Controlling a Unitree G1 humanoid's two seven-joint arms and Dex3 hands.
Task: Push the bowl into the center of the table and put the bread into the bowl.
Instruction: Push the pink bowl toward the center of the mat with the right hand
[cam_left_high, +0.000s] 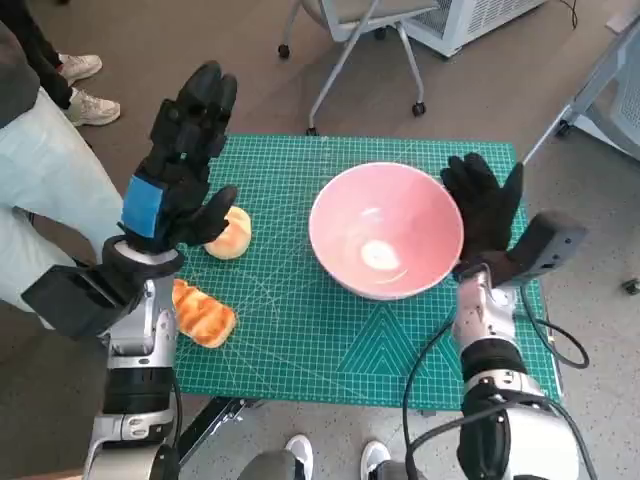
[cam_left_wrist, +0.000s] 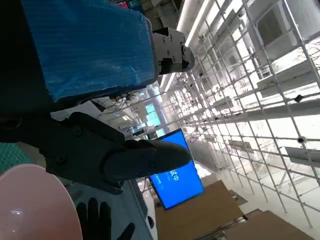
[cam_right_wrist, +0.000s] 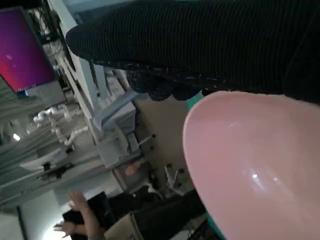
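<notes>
The pink bowl (cam_left_high: 385, 230) stands on the green cutting mat (cam_left_high: 300, 340), a little right of the middle; it also fills part of the right wrist view (cam_right_wrist: 260, 165) and a corner of the left wrist view (cam_left_wrist: 35, 205). My right hand (cam_left_high: 487, 210) rests flat against the bowl's right rim, fingers spread, holding nothing. A round bun (cam_left_high: 231, 233) lies left of the bowl, and a longer glazed bread (cam_left_high: 202, 313) lies near the mat's left edge. My left hand (cam_left_high: 185, 160) hovers raised over the round bun with its fingers apart and empty.
A person's pale trouser leg (cam_left_high: 50, 170) and shoes (cam_left_high: 85, 100) are at the left of the table. An office chair base (cam_left_high: 350, 60) stands beyond the far edge. Another person shows small in the right wrist view (cam_right_wrist: 82, 220). Feet (cam_left_high: 335, 458) show at the near edge.
</notes>
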